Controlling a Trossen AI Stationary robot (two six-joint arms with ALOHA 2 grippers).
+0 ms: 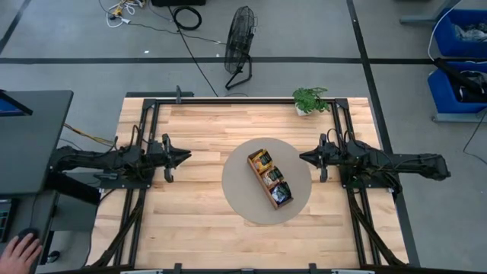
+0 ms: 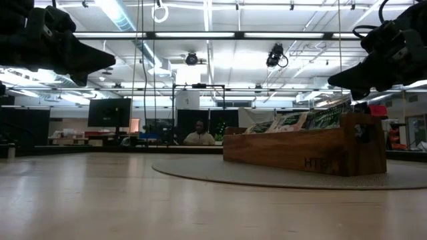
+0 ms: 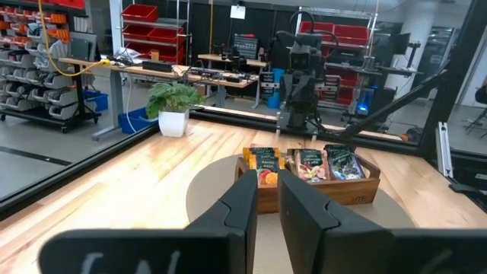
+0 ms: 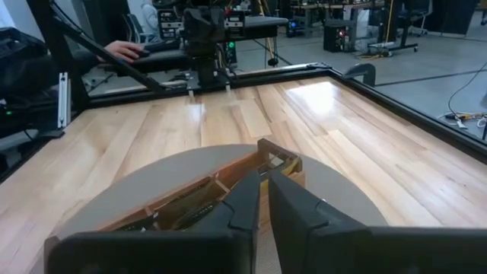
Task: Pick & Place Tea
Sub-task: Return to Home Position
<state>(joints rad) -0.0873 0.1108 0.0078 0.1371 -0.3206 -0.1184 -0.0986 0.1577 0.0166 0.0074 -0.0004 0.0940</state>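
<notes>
left gripper [image 1: 188, 157] slightly open; right gripper [image 1: 301, 157] slightly open | tea [image 1: 263, 159] in tray [image 2: 287, 150] on mat [image 1: 240, 190] | plant [image 1: 310, 99] beyond

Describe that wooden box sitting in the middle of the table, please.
It is a long brown wooden organizer, open-topped, divided into three sections, with a mark on one side wall. It lies flat, set diagonally, on a round grey-beige mat on the wooden table. Tea sachets stand in every section. The left gripper and right gripper hang clear of it.
</notes>
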